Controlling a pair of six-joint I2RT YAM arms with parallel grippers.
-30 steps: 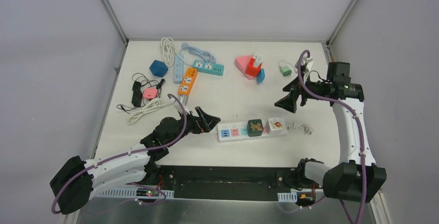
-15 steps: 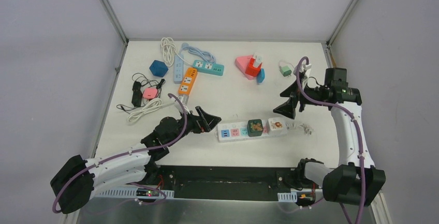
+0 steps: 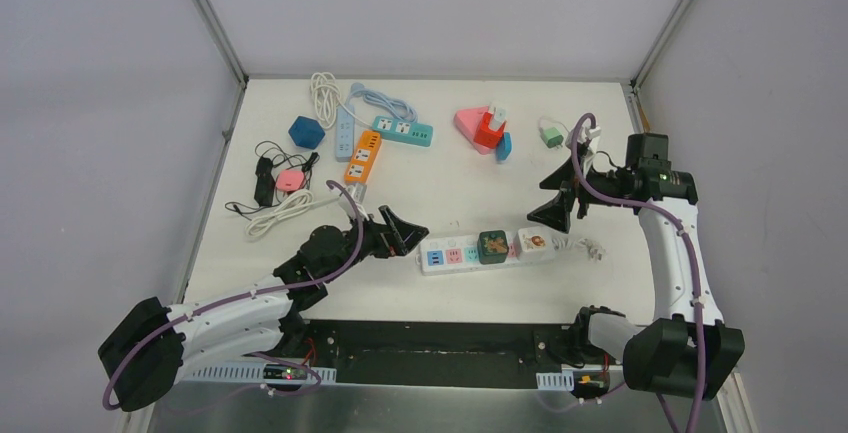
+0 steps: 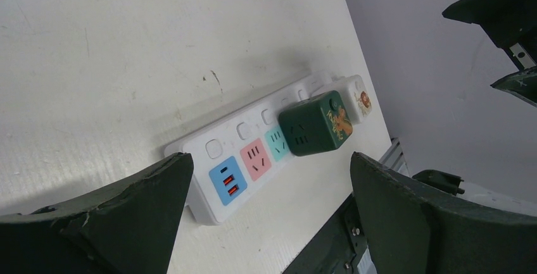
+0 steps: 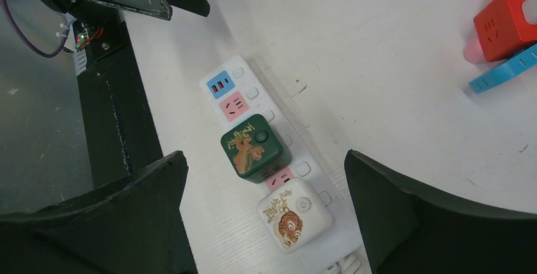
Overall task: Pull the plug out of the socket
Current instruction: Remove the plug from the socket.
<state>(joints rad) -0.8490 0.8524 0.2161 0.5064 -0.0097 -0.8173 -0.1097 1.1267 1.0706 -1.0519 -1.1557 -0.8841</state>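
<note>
Along desk's [image 3: 450, 178] near edge: power strip [image 3: 447, 254], green plug [image 3: 491, 246] mid-length, left gripper [image 3: 412, 238] just off its end, right gripper [image 3: 547, 203] behind (both spread wide, empty).

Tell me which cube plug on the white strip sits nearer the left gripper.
The green cube; the white cube sits beyond it, farther from the left gripper.

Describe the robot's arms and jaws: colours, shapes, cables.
Left arm and right arm match: white tubular links between bulky black joint housings, each with a purple cable looped loosely along it. Each ends in dark, wedge-shaped jaws with scuffed edges.
</note>
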